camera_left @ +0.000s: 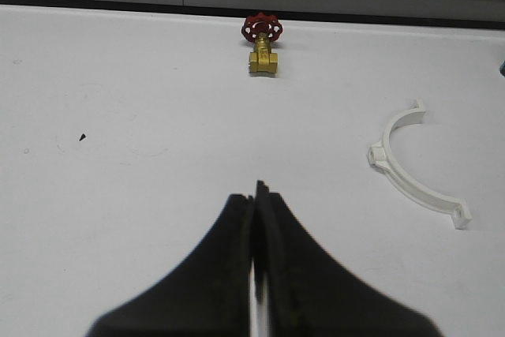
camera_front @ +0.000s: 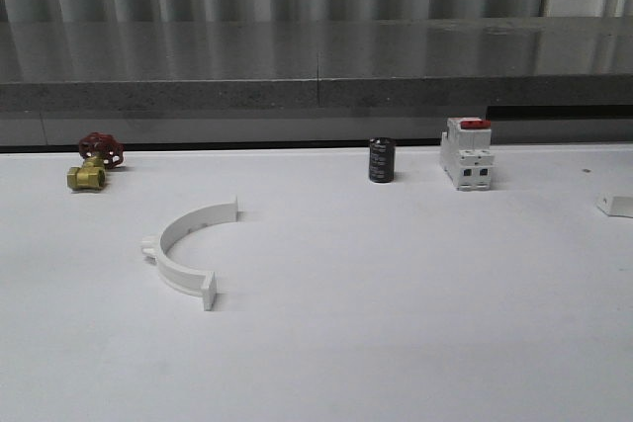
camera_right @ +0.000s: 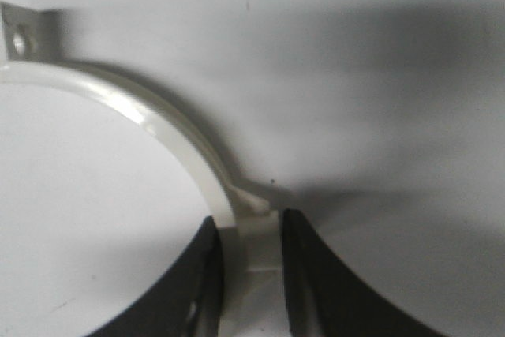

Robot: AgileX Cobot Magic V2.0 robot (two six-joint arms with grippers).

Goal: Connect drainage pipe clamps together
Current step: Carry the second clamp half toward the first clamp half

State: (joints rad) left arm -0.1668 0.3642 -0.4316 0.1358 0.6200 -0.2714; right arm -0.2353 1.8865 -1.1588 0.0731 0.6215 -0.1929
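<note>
One white half-ring drainage pipe clamp [camera_front: 186, 244] lies flat on the white table at front left, its open side facing right. The left wrist view has the same clamp [camera_left: 410, 170] off to one side of my left gripper [camera_left: 256, 195]. That gripper hangs over bare table, shut with nothing in it. My right gripper [camera_right: 251, 234] is shut on the second clamp [camera_right: 150, 116], its fingers on either side of the band at the side lug. The clamp's holed end tab [camera_right: 22, 37] points away. A small white piece [camera_front: 615, 206] shows at the table's right edge.
A brass valve with a red handwheel [camera_front: 94, 160] sits at the back left. A black cylinder [camera_front: 382, 160] and a white breaker with a red top [camera_front: 467, 152] stand at the back centre-right. A grey ledge [camera_front: 316, 86] runs behind the table.
</note>
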